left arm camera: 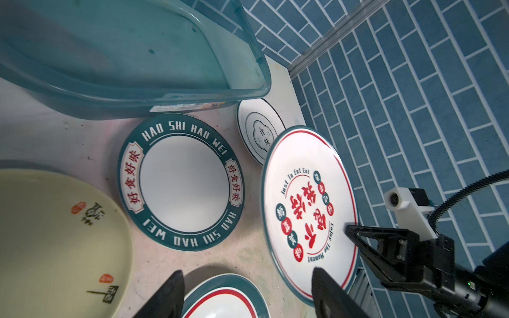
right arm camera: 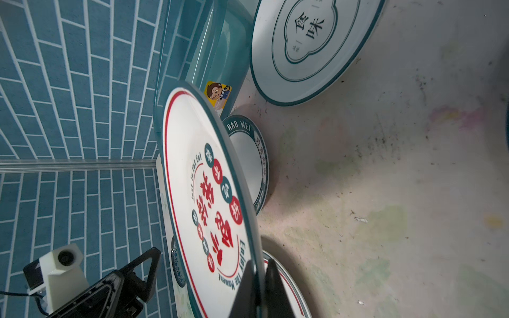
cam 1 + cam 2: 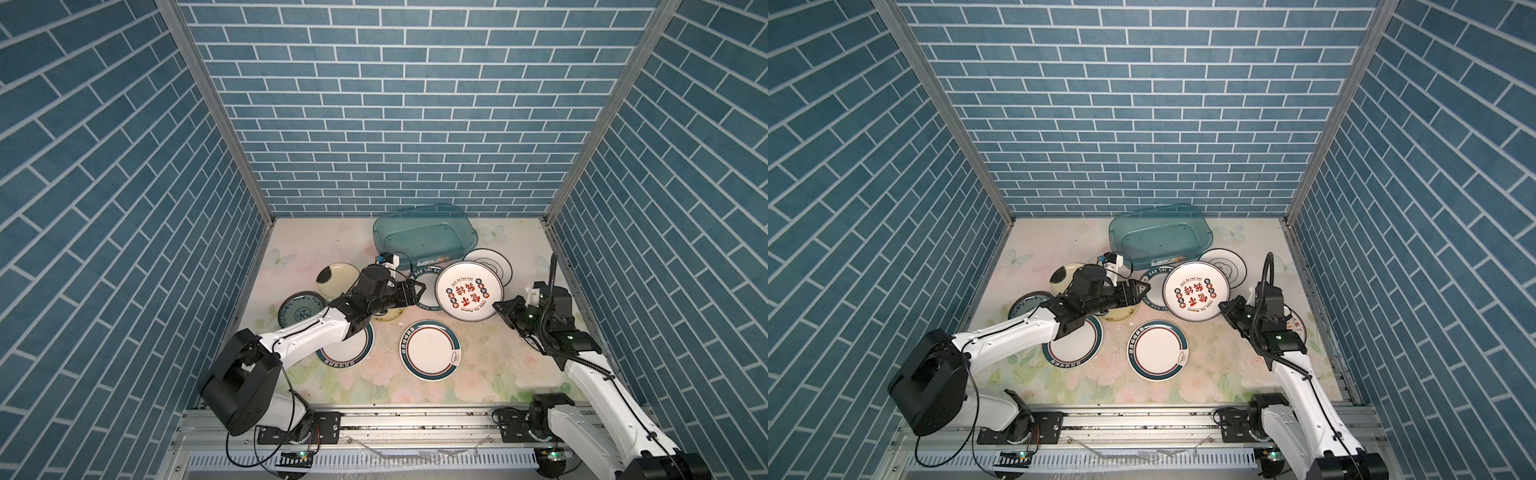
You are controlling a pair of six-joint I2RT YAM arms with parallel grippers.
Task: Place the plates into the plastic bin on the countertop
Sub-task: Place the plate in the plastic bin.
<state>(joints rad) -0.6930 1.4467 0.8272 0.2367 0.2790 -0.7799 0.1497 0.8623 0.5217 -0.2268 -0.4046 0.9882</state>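
- Right gripper [image 3: 498,307] is clamped on the rim of the red-lettered plate [image 3: 467,291], holding it tilted and clear of the surface [image 3: 478,365], in front of the bin [image 3: 415,239].
- Left gripper [image 3: 420,289] has its jaws apart with nothing between them. It hovers at the lifted plate's opposite edge. In the left wrist view one finger [image 1: 330,294] overlaps that rim; whether it touches, I cannot tell.
- The bin stands at the back of the surface and looks empty in both top views. As I judge it, no plate is in yet: one is in hand and eight lie outside.
- Closest to the bin, the HAO SHI plate [image 1: 181,187] lies flat just before its near wall, and the thin-rimmed plate [image 3: 492,262] sits at its right corner.
- Further out are the centre plate [image 3: 430,349], a plate under the left arm [image 3: 349,353], the teal plate [image 3: 299,311], a yellow plate [image 3: 336,276], a second yellow plate [image 3: 388,318] below the left gripper, and one behind the right arm [image 3: 1298,328].
- In the way, I judge: the bin's near wall must be cleared, and the left gripper crowds the lifted plate's side.
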